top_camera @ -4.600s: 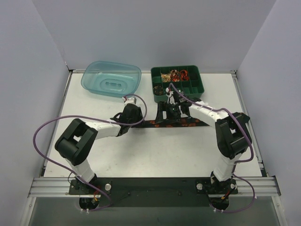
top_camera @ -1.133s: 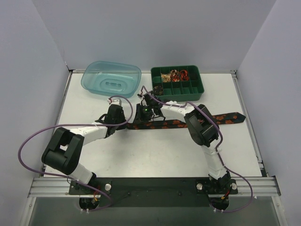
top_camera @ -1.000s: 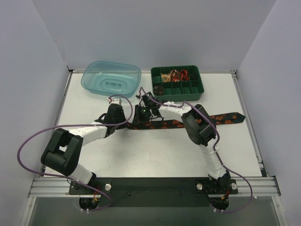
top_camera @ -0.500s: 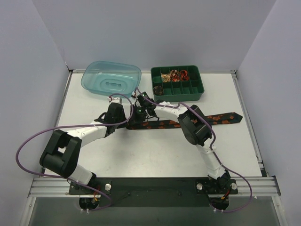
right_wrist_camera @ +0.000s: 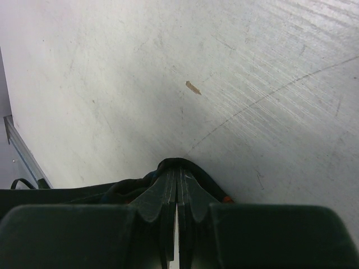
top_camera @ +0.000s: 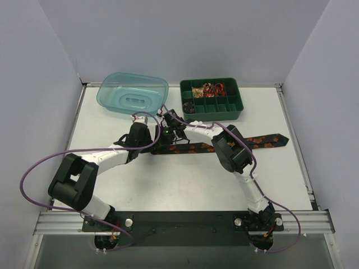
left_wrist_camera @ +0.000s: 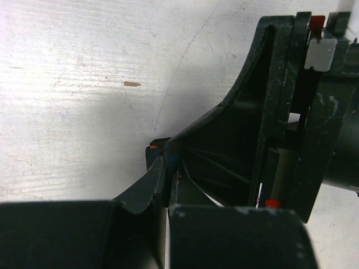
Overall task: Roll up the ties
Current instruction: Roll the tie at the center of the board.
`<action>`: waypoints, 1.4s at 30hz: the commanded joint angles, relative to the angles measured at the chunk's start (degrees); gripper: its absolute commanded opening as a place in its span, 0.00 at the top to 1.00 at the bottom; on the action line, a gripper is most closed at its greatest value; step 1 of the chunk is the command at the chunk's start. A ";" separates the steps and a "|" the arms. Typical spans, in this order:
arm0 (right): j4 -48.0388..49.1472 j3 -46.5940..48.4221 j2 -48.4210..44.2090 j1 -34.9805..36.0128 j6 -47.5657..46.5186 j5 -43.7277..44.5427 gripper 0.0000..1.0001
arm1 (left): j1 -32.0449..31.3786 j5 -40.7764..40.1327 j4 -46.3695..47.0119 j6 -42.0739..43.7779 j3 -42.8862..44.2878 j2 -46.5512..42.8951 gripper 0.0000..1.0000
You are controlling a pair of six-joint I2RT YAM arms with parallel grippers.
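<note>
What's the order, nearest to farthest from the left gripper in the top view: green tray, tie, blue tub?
1. tie: pinched at its left end in the left gripper, running off to the right.
2. blue tub: just behind the gripper, at the far left of the table.
3. green tray: behind and off to the right, at the far edge.

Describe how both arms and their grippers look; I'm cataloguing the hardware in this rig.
Both the left arm and the right arm have white tubular links joined by bulky black joint housings. A purple cable loops loosely off the left one; a second purple cable trails along the right. The left gripper and right gripper are dark, with flat fingers tapering to narrow tips.
</note>
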 commanded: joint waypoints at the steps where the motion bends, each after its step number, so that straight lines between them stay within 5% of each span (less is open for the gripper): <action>1: -2.58 -1.71 3.72 0.74 -0.03 0.11 1.00 | -1.86 3.49 5.77 -0.09 1.97 -0.23 1.00; 16: -6.88 0.58 7.59 0.92 1.20 -3.06 1.00 | -2.39 3.14 6.30 -0.53 0.83 -2.08 1.00; 28: -6.36 -7.41 -9.62 -2.24 -0.82 -2.44 1.00 | -2.39 -1.34 1.91 0.70 1.44 -4.10 1.00; 42: -6.17 -9.53 -13.33 -3.74 -1.34 -2.10 1.00 | -3.01 -2.22 0.24 1.66 3.64 -2.78 1.00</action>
